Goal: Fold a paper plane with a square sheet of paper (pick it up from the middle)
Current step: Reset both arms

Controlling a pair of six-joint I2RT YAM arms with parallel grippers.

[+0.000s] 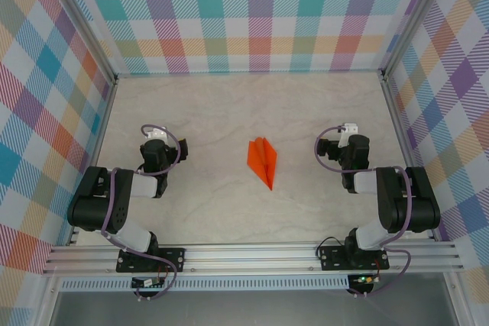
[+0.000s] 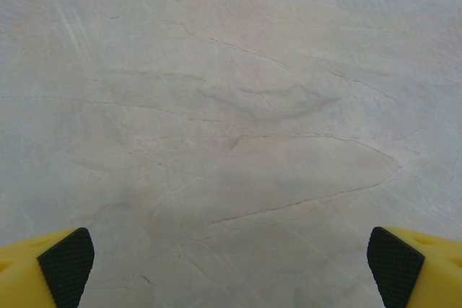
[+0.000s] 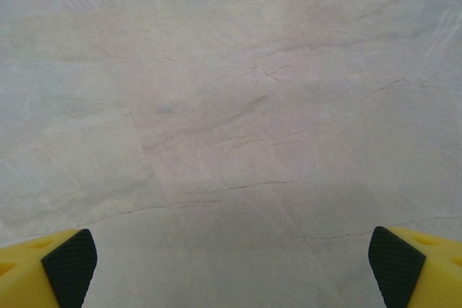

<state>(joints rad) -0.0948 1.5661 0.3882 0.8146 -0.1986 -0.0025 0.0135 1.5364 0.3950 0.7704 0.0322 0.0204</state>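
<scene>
The square sheet of paper lies folded as an orange paper plane [image 1: 262,161], a narrow dart with a centre crease, its tip pointing toward the near edge. It rests in the middle of the table between the two arms, and nothing touches it. My left gripper [image 1: 157,137] sits well to its left, and my right gripper [image 1: 344,133] well to its right. In the left wrist view the left gripper [image 2: 231,265] is open over bare table, its yellow fingers [image 2: 65,265] at the frame corners. The right gripper [image 3: 232,265] is open too, with nothing between its pads [image 3: 395,265].
The marble-patterned table [image 1: 229,104] is walled by plaid panels on three sides, held by metal posts [image 1: 386,74] at the back corners. An aluminium rail [image 1: 252,253] carrying both arm bases runs along the near edge.
</scene>
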